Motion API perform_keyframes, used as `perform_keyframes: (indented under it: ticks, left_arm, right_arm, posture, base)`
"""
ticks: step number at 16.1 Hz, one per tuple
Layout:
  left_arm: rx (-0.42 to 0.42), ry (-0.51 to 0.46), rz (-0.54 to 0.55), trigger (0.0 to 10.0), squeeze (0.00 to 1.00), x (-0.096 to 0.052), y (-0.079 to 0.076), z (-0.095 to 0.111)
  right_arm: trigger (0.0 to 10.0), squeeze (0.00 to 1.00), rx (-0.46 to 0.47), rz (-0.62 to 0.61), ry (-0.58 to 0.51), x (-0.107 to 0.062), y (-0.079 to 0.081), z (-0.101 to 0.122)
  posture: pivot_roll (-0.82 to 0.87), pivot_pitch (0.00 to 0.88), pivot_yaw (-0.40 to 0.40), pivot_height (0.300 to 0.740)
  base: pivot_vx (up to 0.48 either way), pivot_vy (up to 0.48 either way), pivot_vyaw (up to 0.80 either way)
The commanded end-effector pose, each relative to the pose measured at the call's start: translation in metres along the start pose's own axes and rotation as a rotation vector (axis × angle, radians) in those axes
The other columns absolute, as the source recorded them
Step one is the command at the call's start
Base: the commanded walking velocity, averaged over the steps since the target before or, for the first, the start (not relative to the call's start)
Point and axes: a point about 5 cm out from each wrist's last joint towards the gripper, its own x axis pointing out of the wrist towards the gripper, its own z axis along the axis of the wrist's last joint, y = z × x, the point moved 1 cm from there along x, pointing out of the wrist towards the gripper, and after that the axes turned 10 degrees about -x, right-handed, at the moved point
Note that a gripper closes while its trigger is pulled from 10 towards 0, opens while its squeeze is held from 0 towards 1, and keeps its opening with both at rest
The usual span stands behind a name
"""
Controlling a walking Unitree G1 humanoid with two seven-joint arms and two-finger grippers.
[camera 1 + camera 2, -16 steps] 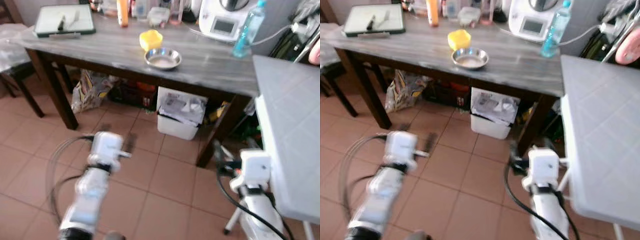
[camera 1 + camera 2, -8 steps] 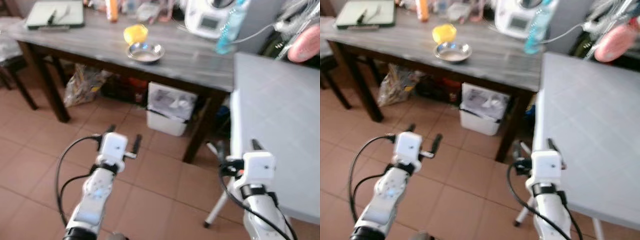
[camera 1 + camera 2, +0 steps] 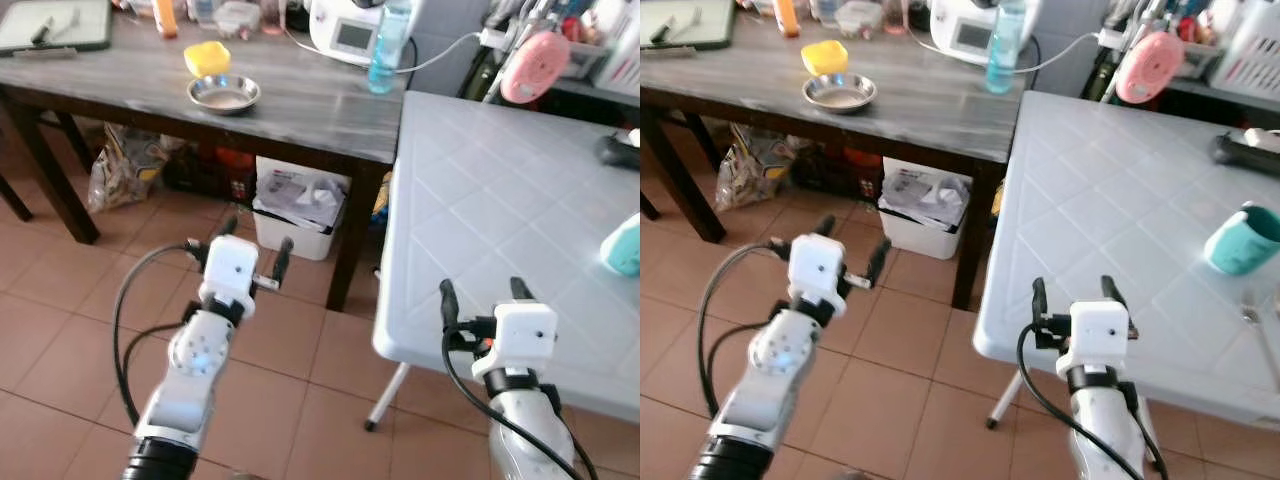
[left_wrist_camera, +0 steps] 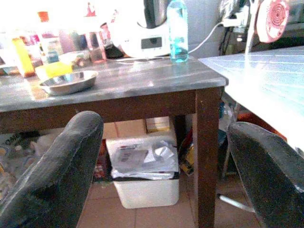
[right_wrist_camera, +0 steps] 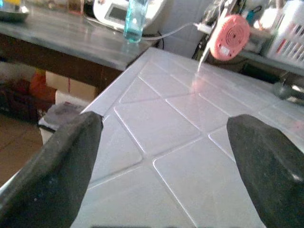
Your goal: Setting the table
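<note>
Ahead and to the robot's right stands a white plastic table with a diamond-patterned top (image 3: 1120, 200), and on its far right part sits a teal mug (image 3: 1243, 240), upright, with a thin metal utensil (image 3: 1262, 335) lying just nearer the robot than the mug. A dark object (image 3: 1245, 150) lies near the table's far right edge; what it is cannot be told. The right gripper (image 3: 1072, 292) hovers at the near edge of the white table with its two black fingers spread wide, holding nothing. The left gripper (image 3: 852, 248) is raised over the terracotta tiled floor (image 3: 910, 350), its fingers likewise wide apart and empty. Further left stands a dark wooden table with a grey streaked top (image 3: 920, 95), carrying a shallow steel bowl (image 3: 840, 93) with a yellow container (image 3: 825, 56) just behind it, a blue-tinted clear bottle (image 3: 1003, 40) and a white kitchen appliance (image 3: 965, 25). Under that table sits a white bin lined with a plastic bag (image 3: 925, 205). A pink round fan (image 3: 1149, 68) stands behind the white table.
</note>
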Motion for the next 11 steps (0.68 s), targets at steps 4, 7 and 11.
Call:
perform_keyframes:
  ticks: [4, 7, 11]
  left_arm:
    - [-0.006, 0.012, -0.009, 10.0, 0.0, 0.0, -0.001, 0.001]
    - [-0.011, 0.012, -0.02, 10.0, 0.0, 0.001, -0.003, 0.002]
    - [-0.018, 0.031, -0.042, 10.0, 0.0, 0.008, -0.008, -0.002]
  right_arm:
    - [10.0, 0.0, -0.01, -0.016, -0.017, 0.0, -0.004, 0.004]
    - [10.0, 0.0, -0.016, -0.023, -0.018, 0.0, -0.005, 0.004]
    - [10.0, 0.0, -0.047, -0.067, -0.025, 0.006, -0.014, 0.005]
  posture:
    - [0.19, 0.122, -0.073, 0.74]
    - [0.2, 0.119, -0.081, 0.74]
    - [0.2, 0.114, -0.077, 0.74]
  base:
    - [0.0, -0.325, 0.0]
    - [0.0, -0.331, 0.0]
    - [0.0, -0.333, 0.0]
